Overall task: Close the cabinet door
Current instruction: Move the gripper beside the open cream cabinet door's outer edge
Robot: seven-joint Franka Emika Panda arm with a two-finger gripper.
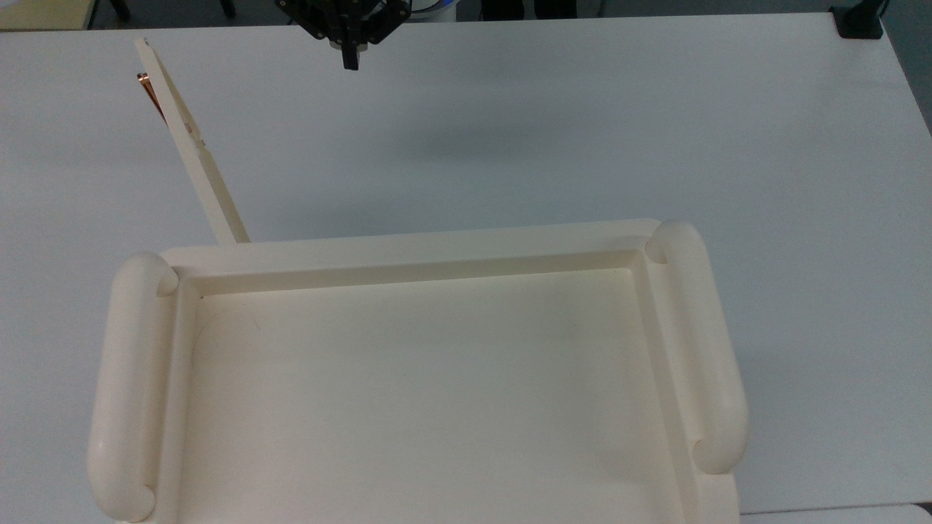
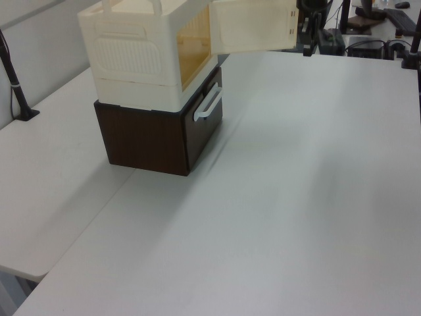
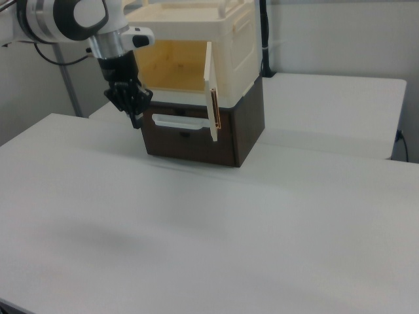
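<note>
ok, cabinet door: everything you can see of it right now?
The cabinet door is a thin, flat cream panel, plastic by the look, standing wide open. In the top view it shows edge-on as a narrow strip running from the cabinet front's left corner, where it is hinged, out over the white table. A small copper-coloured handle sits near its free end. The left view shows a recessed inner face. Nothing else touches it; the gripper hangs apart.

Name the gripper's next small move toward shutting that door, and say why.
Probably shift toward the top view's left, to get behind the cabinet door's free end. The door stands wide open from the cabinet, its copper handle on the top view's left face. The gripper, fingers shut, hangs apart from it on the opposite side, so it cannot yet push.
</note>
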